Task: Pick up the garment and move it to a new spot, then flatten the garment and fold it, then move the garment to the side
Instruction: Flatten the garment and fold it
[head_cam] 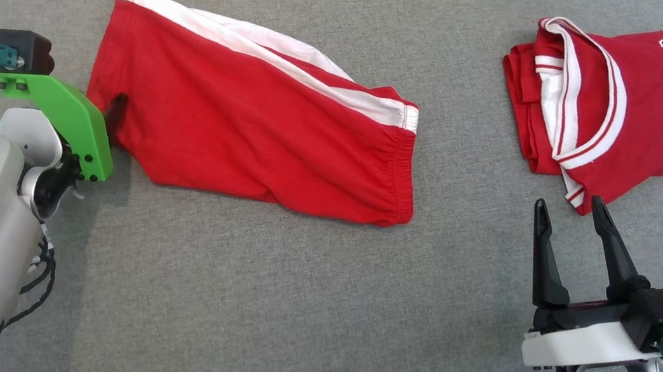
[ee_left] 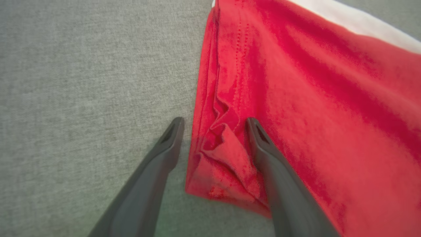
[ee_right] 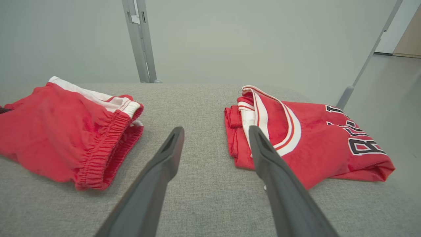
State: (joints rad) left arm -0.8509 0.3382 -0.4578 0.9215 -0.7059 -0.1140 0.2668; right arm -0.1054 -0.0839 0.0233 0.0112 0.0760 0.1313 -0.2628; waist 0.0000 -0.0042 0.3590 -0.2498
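The garment, a pair of red shorts [head_cam: 251,118] with a white side stripe, lies folded lengthwise on the grey padded surface [head_cam: 290,302], waistband to the right. My left gripper [head_cam: 111,119] is down at its left hem, open. In the left wrist view the left gripper [ee_left: 214,121] straddles the puckered edge of the shorts [ee_left: 312,115]: one finger over the grey surface, the other over red cloth. My right gripper [head_cam: 568,203] stands open at the lower right, nothing between its fingers. The right wrist view has the right gripper [ee_right: 215,129] pointing between the shorts [ee_right: 59,131] and a jersey.
A folded red jersey [head_cam: 630,110] with white trim and dark lettering lies at the far right, just beyond my right fingertips; it is also in the right wrist view [ee_right: 312,141]. Grey metal posts [ee_right: 141,39] stand behind the surface's far edge.
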